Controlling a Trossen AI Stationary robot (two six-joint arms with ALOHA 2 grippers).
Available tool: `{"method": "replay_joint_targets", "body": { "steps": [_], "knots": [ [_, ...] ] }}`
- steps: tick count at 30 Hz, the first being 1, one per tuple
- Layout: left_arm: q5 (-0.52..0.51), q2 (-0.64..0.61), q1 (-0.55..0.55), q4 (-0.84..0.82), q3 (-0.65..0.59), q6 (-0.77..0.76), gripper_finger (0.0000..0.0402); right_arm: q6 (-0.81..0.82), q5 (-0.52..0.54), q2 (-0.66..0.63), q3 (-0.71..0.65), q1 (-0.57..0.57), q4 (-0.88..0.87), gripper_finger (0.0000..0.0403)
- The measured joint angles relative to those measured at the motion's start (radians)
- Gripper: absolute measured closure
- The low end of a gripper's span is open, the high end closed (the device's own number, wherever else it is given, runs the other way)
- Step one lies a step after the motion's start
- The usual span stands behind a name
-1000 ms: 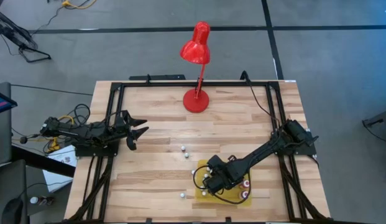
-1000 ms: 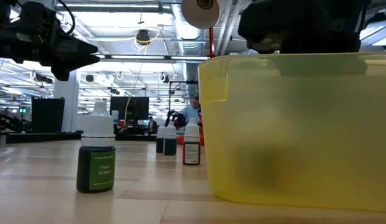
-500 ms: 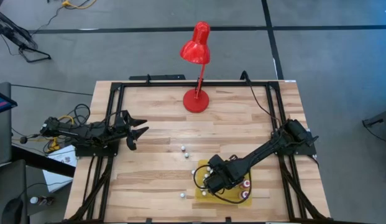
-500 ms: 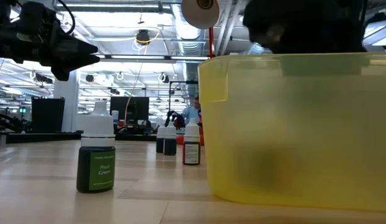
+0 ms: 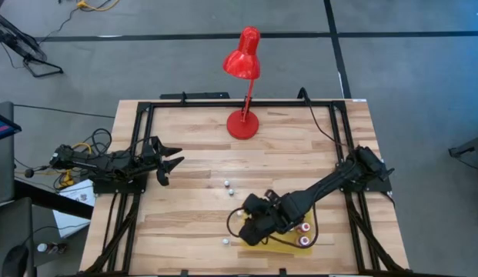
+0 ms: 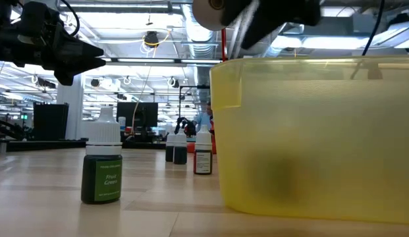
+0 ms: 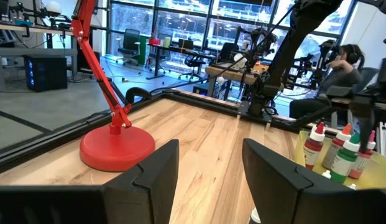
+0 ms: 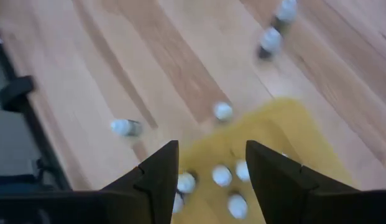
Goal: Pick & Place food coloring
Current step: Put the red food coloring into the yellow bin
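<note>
Several food coloring bottles with pale caps stand in a yellow container (image 5: 291, 245) (image 8: 292, 134) near the table's front edge; their caps (image 8: 222, 176) show under my right gripper (image 8: 208, 177). The gripper (image 5: 248, 225) hangs open over the container's left rim, with nothing between its fingers. More bottles stand on the wood: a green one (image 6: 102, 166) (image 5: 223, 241) near the front, one (image 8: 223, 112) just outside the container, and two (image 5: 228, 186) mid-table. My left gripper (image 5: 175, 157) (image 7: 208, 180) waits open at the table's left.
A red desk lamp (image 5: 243, 123) stands on its round base at the middle of the far edge. A black frame (image 5: 223, 104) runs round the tabletop. Bare wood lies between the two arms. People and desks show in the room beyond.
My right gripper has risen from inside the yellow container and moved toward the table's left edge; it now hangs over the container's left rim. The bottles on the table have kept their places.
</note>
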Motion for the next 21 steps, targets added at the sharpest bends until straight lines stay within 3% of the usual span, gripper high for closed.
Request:
{"method": "replay_joint_targets", "body": {
  "steps": [13,21],
  "knots": [
    [0.0,0.0,0.0,0.0,0.0,0.0,0.0233,-0.281,-0.168,0.082,0.001,-0.13,0.178,0.017],
    [0.0,0.0,0.0,0.0,0.0,0.0,0.0233,-0.6,-0.155,0.086,0.0,-0.151,0.184,0.0168]
  ]
}}
